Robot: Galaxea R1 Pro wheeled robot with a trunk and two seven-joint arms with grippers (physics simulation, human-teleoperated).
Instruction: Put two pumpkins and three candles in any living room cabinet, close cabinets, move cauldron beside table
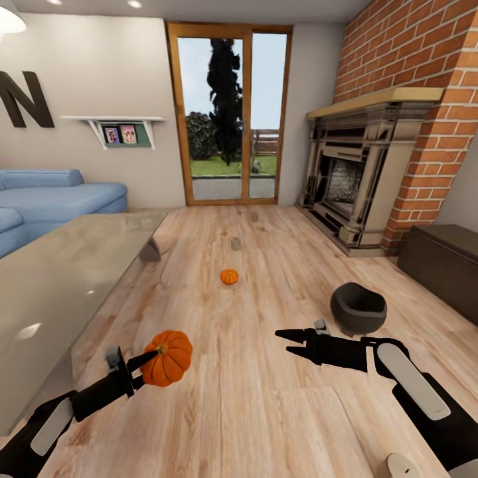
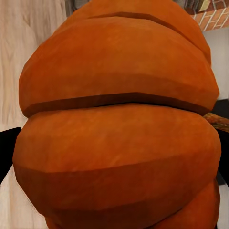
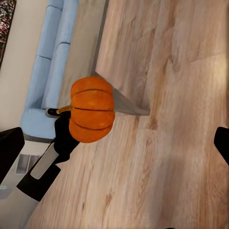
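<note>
**Spotter:** Talk me through it, left side first.

**Operator:** Far left, the sofa [image 1: 60, 199], then the table [image 1: 66, 279] running along my left flank. My left gripper [image 1: 143, 368] has its fingers clamped on the big pumpkin [image 1: 167, 358], held off the floor [image 1: 265, 411] beside the table edge. The left wrist camera has that pumpkin [image 2: 119, 129] right up against the lens, and the right wrist camera confirms the pumpkin [image 3: 91, 109] sitting in the left gripper [image 3: 64, 136].

**Spotter:** And down the middle?

**Operator:** Small pumpkin [image 1: 229, 276] on the planks ahead, well apart from me. Beyond it, two candles, the nearer candle [image 1: 236, 244] and the farther candle [image 1: 254, 216], lined up toward the glass doors [image 1: 229, 113]. I can't pick out a third.

**Spotter:** Right side?

**Operator:** My right gripper [image 1: 287, 342] hangs empty, fingers parted wide. Just past it, the cauldron [image 1: 358, 309] rests on the floor. Fireplace [image 1: 352, 172] behind, and the cabinet [image 1: 441, 259] low at the far right, fronts looking shut from here.

**Spotter:** So where are we?

**Operator:** I'd call it early: first pumpkin in hand, nothing stowed. Next I reckon I turn the base right, pull a cabinet front open with the free gripper, then slide this pumpkin in.
</note>
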